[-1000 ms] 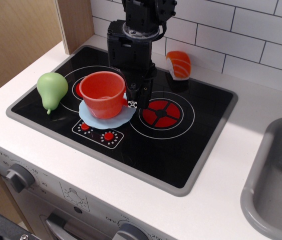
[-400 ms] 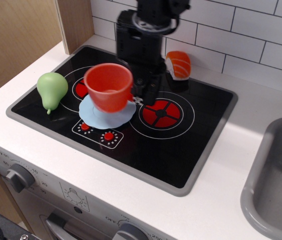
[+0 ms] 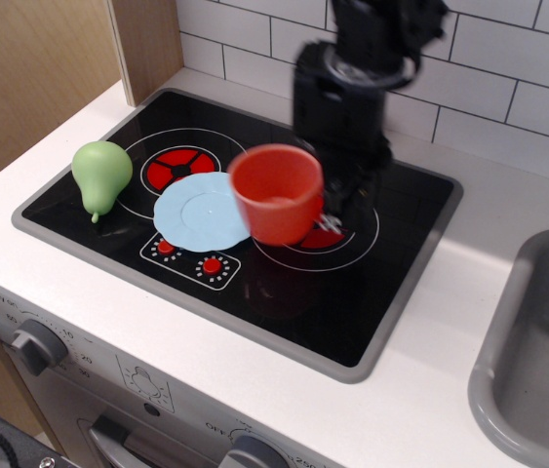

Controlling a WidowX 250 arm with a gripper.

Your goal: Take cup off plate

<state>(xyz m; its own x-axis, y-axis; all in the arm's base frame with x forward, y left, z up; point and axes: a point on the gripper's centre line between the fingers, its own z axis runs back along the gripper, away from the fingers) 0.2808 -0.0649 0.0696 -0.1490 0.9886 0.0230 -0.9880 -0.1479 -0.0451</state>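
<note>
You cannot see the gripper point(image 3: 335, 200) fingertips: the blurred cup point(image 3: 276, 193) covers them, and its handle too. The cup also hides most of the right burner point(image 3: 337, 234). The arm point(image 3: 372, 39) runs off the top edge, the sink point(image 3: 537, 361) off the right, the oven knobs point(image 3: 35, 346) off the bottom

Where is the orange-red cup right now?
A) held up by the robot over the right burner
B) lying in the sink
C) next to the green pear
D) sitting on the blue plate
A: the cup hangs at the gripper above the right burner, and the blue plate beside it is bare.
</note>
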